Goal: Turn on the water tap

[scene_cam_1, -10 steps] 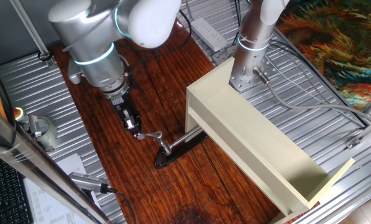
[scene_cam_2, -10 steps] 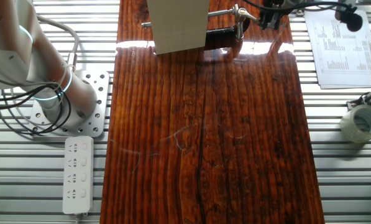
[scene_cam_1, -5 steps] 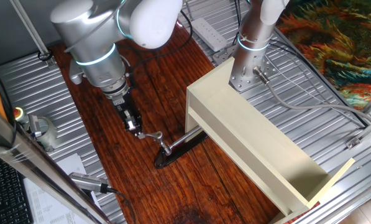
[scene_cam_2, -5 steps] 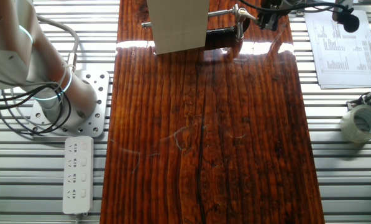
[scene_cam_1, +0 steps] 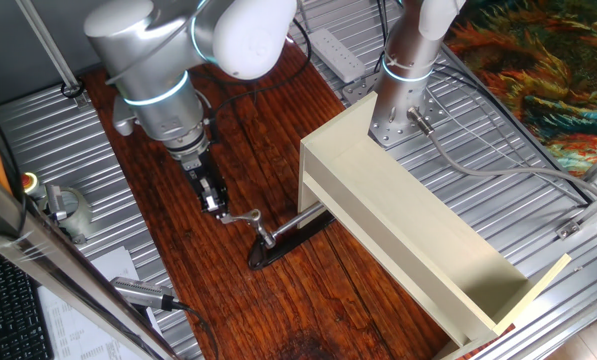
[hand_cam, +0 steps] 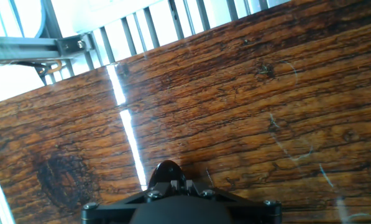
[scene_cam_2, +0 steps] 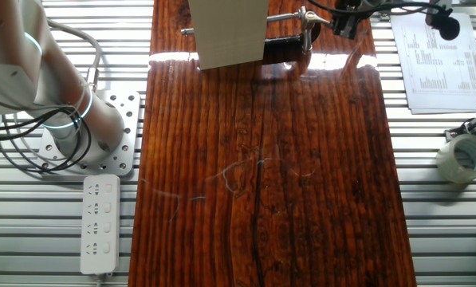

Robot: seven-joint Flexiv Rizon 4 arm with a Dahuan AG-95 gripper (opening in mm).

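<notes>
The water tap (scene_cam_1: 263,235) is a small chrome faucet on a dark oval base plate (scene_cam_1: 281,244) on the wooden board. Its thin lever handle (scene_cam_1: 240,215) points left. Its slim spout (scene_cam_1: 308,214) runs under the beige box. My gripper (scene_cam_1: 214,204) hangs down at a slight tilt, its black fingertips touching the lever's free end. In the other fixed view the tap (scene_cam_2: 304,17) is at the top edge with my gripper (scene_cam_2: 345,22) right of it. The hand view shows the rounded end of the tap's dark base just ahead of my gripper (hand_cam: 174,180), with wood beyond; the fingers look closed together.
A long beige open box (scene_cam_1: 408,230) lies right of the tap and covers the spout. The arm's base (scene_cam_1: 403,100) stands behind it. A silver cylindrical tool with a cable (scene_cam_1: 143,293), a tape roll (scene_cam_2: 465,157), papers (scene_cam_2: 433,60) and a power strip (scene_cam_2: 100,223) lie off the board.
The arm's upper joints have shifted slightly to the right. The gripper tip stays at the end of the lever and the tap looks the same.
</notes>
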